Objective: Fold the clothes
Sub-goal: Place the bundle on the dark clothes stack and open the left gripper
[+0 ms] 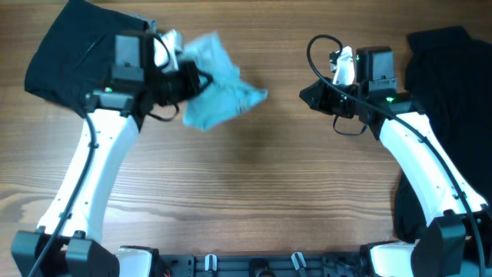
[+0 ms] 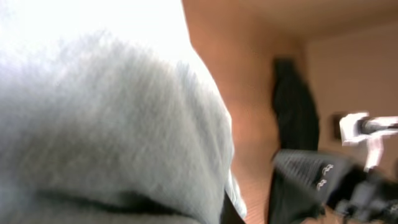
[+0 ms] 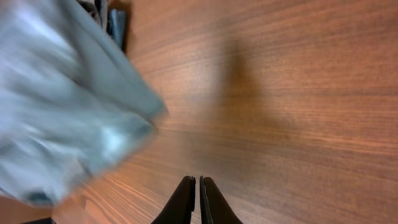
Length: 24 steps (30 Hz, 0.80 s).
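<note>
Shirt (image 1: 219, 85): light blue, bunched in a wad in the air above the left side of the table (image 1: 254, 177). It is blurred in every view, and collar and sleeves can't be told apart.

Left gripper (image 1: 192, 79): closed on the wad's near edge. Its fingertips are buried in cloth overhead and fabric fills most of the left wrist view, so the exact grip point is unreadable.

Right gripper (image 3: 199, 198): fingers pressed together with nothing between them, over bare wood, well apart from the shirt.

Black garment (image 1: 65, 50): far-left corner, partly under the left arm (image 1: 100, 169).

Dark garment (image 1: 450, 73): right side, cut off by the frame edge.
</note>
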Available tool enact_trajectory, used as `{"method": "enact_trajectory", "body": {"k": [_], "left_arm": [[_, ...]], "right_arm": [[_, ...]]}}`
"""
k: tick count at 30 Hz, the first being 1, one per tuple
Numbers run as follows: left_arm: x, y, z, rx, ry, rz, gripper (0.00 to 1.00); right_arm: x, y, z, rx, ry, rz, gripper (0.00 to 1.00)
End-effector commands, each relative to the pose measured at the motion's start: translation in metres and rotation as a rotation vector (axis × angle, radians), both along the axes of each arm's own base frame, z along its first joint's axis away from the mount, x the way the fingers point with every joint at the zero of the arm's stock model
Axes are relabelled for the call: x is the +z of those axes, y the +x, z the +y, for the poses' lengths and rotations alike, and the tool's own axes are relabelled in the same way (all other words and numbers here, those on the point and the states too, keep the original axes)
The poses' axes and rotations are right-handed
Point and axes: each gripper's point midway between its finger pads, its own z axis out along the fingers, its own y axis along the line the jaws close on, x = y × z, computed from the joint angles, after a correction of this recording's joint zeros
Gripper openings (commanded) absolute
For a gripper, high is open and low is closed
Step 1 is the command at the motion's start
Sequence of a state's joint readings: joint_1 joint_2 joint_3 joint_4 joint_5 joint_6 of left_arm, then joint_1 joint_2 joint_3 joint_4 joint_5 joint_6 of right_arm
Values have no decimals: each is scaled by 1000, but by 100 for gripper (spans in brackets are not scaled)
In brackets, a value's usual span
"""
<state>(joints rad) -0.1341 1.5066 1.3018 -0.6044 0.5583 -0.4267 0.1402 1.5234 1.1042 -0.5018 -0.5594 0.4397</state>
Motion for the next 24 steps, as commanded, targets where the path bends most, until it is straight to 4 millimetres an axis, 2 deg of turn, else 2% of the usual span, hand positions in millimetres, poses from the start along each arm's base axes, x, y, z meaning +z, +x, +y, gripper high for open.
{"method": "enact_trajectory", "body": {"k": [1, 2, 3, 4, 5, 6, 7, 9, 10, 11, 12, 13, 14, 16, 18, 19, 21, 23, 24], "left_arm": [[63, 57, 65, 136, 78, -322, 4], [71, 69, 89, 192, 87, -373, 4], [75, 82, 126, 269, 101, -410, 4], [71, 90, 163, 343, 117, -420, 4], [65, 95, 185, 386, 126, -417, 4], [48, 104, 219, 446, 138, -401, 4], [28, 110, 243, 492, 134, -363, 4], [-10, 114, 264, 528, 127, -277, 4], [-48, 115, 272, 539, 117, -188, 13], [-69, 116, 274, 540, 112, -141, 66], [-90, 116, 276, 543, 106, -96, 100], [-108, 110, 283, 558, 99, -40, 100], [-111, 104, 290, 575, 94, -15, 100], [-96, 83, 306, 619, 90, 17, 100], [-72, 60, 308, 645, 83, 51, 100], [-38, 42, 302, 643, 87, 40, 100], [11, 28, 281, 560, 115, -51, 100], [65, 11, 250, 457, 178, -176, 100], [105, -7, 220, 363, 247, -282, 100]], "right_arm": [[0, -6, -4, 3, -21, 12, 8], [-1, -7, -4, 3, -22, 20, 8], [-2, -8, -4, 3, -23, 25, 8], [-3, -9, -4, 2, -22, 29, 8], [-3, -9, -4, -3, -20, 37, 8], [-3, -9, -4, -15, -13, 48, 8], [-3, -9, -4, -20, -10, 52, 8], [-3, -9, -4, -33, -1, 64, 8], [-3, -9, -4, -34, -1, 64, 8], [-3, -9, -4, -34, -1, 64, 8], [-3, -10, -4, -33, -1, 66, 8], [-4, -11, -4, -33, -2, 71, 8], [-5, -12, -4, -33, -3, 80, 9], [-7, -15, -5, -31, -6, 92, 8], [-5, -15, -3, -21, 4, 87, 8], [0, -15, -2, 4, -8, 51, 8], [13, -15, -3, 39, -27, -16, 8], [41, -16, -9, 40, -68, -129, 8], [68, -20, -16, 11, -89, -212, 8]]}}
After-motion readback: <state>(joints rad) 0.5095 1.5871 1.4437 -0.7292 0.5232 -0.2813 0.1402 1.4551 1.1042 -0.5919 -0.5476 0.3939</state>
